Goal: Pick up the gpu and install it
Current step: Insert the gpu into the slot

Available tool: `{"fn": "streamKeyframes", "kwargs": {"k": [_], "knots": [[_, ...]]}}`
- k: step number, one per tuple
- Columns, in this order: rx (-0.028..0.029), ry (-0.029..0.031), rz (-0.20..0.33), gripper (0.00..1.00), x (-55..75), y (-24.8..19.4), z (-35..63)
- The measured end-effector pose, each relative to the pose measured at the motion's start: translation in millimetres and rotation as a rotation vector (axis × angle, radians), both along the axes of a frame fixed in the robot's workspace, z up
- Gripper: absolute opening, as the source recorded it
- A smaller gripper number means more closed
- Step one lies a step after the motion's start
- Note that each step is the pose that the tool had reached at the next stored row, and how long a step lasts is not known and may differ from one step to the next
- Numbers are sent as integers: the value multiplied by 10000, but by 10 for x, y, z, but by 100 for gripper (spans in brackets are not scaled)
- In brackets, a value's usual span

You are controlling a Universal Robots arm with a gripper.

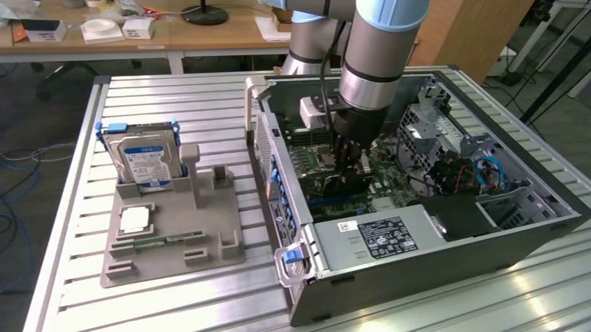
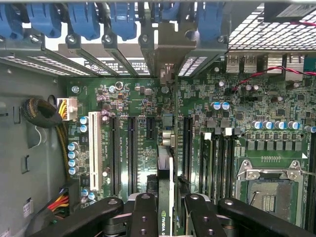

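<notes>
- Gripping the gpu (image 2: 165,197) edge-on, my pincer (image 2: 165,217) is clenched on the thin card, one black finger (image 2: 144,217) on each side of it.
- In the wrist view the card stands on edge between my fingers, its green-marked edge facing the camera, and it runs toward the slot brackets at the case's rear wall.
- The card is down among the long black expansion slots (image 2: 131,153) of the green motherboard (image 2: 232,123); I cannot tell whether it is fully seated.
- A white slot (image 2: 93,150) lies beside the black ones, and a bundle of yellow, red and black wires (image 2: 47,113) sits at the board's edge.
- The bare processor socket (image 2: 269,190) with its metal frame is close to my fingers, on the other side from the white slot.
- In the exterior view my arm (image 1: 374,62) reaches straight down into the open computer case (image 1: 416,207), with my pincer (image 1: 349,176) low over the motherboard.
- The case lies on its side on the slatted metal counter (image 1: 185,90), with the power supply (image 1: 378,238) at its near end.
- To the exterior view's left of the case, a grey holder tray (image 1: 171,242) sits on the counter.
- A silver hard drive (image 1: 143,155) with a blue label stands upright in the tray, and a narrow green memory stick (image 1: 162,241) lies flat on it.
</notes>
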State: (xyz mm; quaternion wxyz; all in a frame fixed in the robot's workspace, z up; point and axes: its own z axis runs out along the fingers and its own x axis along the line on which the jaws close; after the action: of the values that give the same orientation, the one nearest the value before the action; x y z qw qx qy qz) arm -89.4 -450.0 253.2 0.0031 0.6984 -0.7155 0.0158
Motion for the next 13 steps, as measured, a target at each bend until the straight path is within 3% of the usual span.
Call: {"fn": "streamKeyframes", "kwargs": {"k": [13], "knots": [[0, 0, -20, 26, -7, -1, -33]]}}
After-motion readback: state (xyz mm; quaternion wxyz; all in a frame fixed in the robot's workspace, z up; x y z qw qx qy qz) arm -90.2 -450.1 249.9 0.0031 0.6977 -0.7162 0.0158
